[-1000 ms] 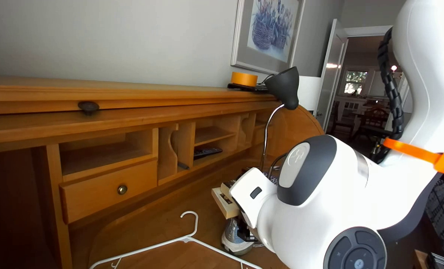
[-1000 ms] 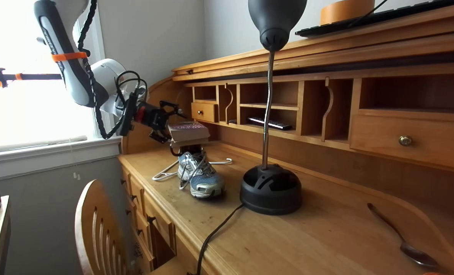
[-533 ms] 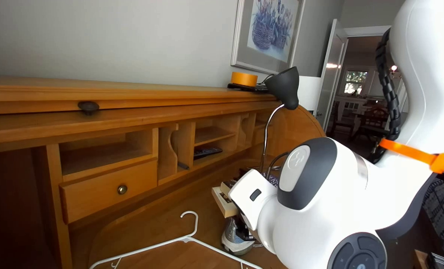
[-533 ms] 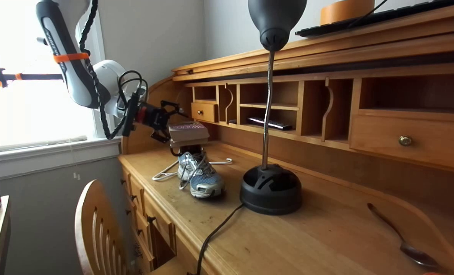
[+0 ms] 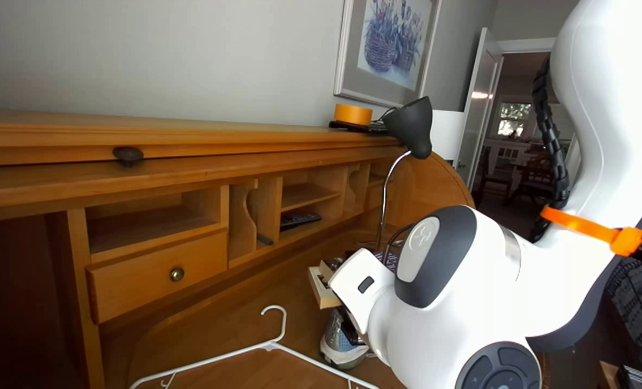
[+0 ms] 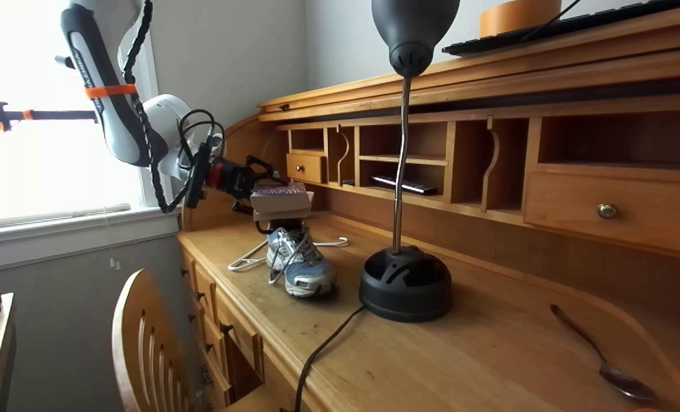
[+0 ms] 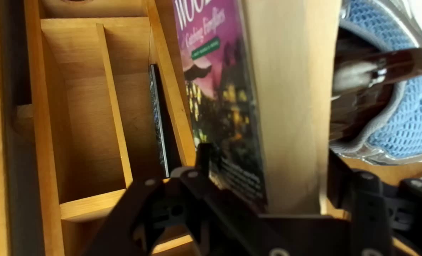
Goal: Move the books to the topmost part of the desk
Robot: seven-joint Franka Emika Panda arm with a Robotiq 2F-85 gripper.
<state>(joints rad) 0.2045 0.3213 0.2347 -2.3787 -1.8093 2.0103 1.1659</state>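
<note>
The books [image 6: 281, 201] form a small stack with cream page edges, perched above the sneaker [image 6: 304, 263]. In the wrist view the top cover is purple and dark, beside the broad pale edges of the books [image 7: 285, 92]. My gripper [image 7: 268, 156] straddles the stack's near end and is closing on it. One black finger [image 7: 204, 156] lies against the cover, the opposite one along the underside. Most of the gripper is hidden behind the wrist in an exterior view, where the books [image 5: 323, 289] peek out. The desk [image 5: 159, 183] is honey-coloured, its topmost ledge [image 5: 191, 123] running along the wall.
A black lamp [image 6: 406, 286] stands on the work surface; its head [image 5: 410, 127] reaches the ledge height. An orange roll [image 5: 353, 114] and a black keyboard [image 6: 546, 34] lie on the ledge. A white hanger [image 5: 269, 343], a spoon [image 6: 609, 360] and a chair [image 6: 145, 337] are nearby.
The gripper has advanced slightly toward the books and its jaws are coming together around them. The books have shifted and turned a little on the sneaker.
</note>
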